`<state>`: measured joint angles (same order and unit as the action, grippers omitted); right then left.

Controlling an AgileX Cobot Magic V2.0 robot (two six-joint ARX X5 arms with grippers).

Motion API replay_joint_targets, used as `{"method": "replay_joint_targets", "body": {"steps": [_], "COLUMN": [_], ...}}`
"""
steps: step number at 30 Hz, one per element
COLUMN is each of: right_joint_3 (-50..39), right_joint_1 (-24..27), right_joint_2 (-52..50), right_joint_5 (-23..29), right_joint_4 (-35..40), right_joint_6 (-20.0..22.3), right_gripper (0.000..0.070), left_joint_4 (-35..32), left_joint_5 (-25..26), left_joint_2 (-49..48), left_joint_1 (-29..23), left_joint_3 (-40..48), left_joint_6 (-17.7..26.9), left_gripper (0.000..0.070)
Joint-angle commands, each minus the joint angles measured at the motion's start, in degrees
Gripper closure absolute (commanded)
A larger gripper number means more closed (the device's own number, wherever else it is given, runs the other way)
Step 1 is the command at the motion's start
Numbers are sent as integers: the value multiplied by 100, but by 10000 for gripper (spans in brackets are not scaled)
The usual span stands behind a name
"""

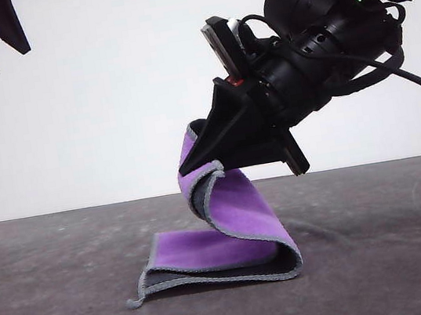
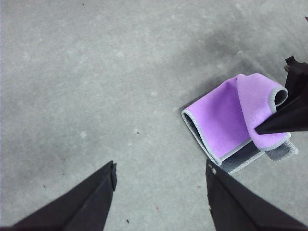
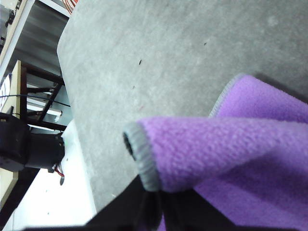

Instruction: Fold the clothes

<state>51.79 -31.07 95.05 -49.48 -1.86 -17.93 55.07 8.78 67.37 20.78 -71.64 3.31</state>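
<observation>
The clothes [image 1: 238, 210] are one small cloth, purple outside and dark grey inside with light grey edging. Its lower part lies flat on the grey table [image 1: 58, 307], and one edge is lifted and curls over it. My right gripper [image 1: 190, 167] is shut on that lifted edge, pinching it above the flat part. In the right wrist view the rolled purple edge [image 3: 216, 144] sits just past the fingers [image 3: 144, 211]. From the left wrist, the cloth [image 2: 221, 115] appears off to one side with the right gripper [image 2: 260, 130] on it. My left gripper [image 2: 161, 166] hangs open and high, apart from the cloth, at the top left [image 1: 6, 61] of the front view.
Bare grey tabletop [image 2: 96, 72] surrounds the cloth on all sides. Past the table's edge [image 3: 65, 82] in the right wrist view stand a metal frame [image 3: 43, 96] and a black device [image 3: 24, 144]. A white wall [image 1: 107, 101] backs the table.
</observation>
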Motion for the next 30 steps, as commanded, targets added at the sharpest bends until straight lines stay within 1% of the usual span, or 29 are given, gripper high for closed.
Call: {"method": "replay_joint_targets", "body": {"steps": [1,4,5,6,12,15,18,20,22,24,27,30], "right_joint_3": [50,50,50,50,50,50,50,50,50,50,50,50], "right_joint_1": [-66,-74,-78,-88,-96,-90,69,189,341,529,855,1170], "right_joint_2": [96,96,96,96,96,74,-146,-385,-731,-1127,-1807,-2453], "right_joint_5": [-59,-274,-306,-297,-299,-312,-291,-170,166,616,1436,2196], "right_joint_4": [78,76,75,67,66,48,-197,-433,-779,-1164,-1769,-2265], "right_joint_6": [-95,-101,-103,-112,-108,-41,230,441,730,1038,1434,1744], "right_gripper": [657,376,315,291,291,291,291,291,291,291,291,291], "left_joint_4": [-28,-20,-22,-22,-20,-15,34,77,114,126,112,128], "left_joint_5": [-13,-13,-13,-13,-13,-13,-18,-20,-22,-22,-20,-20], "left_joint_2": [42,42,42,42,42,42,37,23,1,-31,-61,-63], "left_joint_1": [24,24,24,24,24,24,1,-76,-209,-365,-632,-906], "left_joint_3": [-50,-50,-50,-50,-50,-50,-50,-50,-50,-50,-50,-50], "left_joint_6": [-64,-85,-90,-96,-100,-91,26,59,95,168,195,213], "left_gripper": [347,347,347,347,347,347,347,347,347,346,347,347]}}
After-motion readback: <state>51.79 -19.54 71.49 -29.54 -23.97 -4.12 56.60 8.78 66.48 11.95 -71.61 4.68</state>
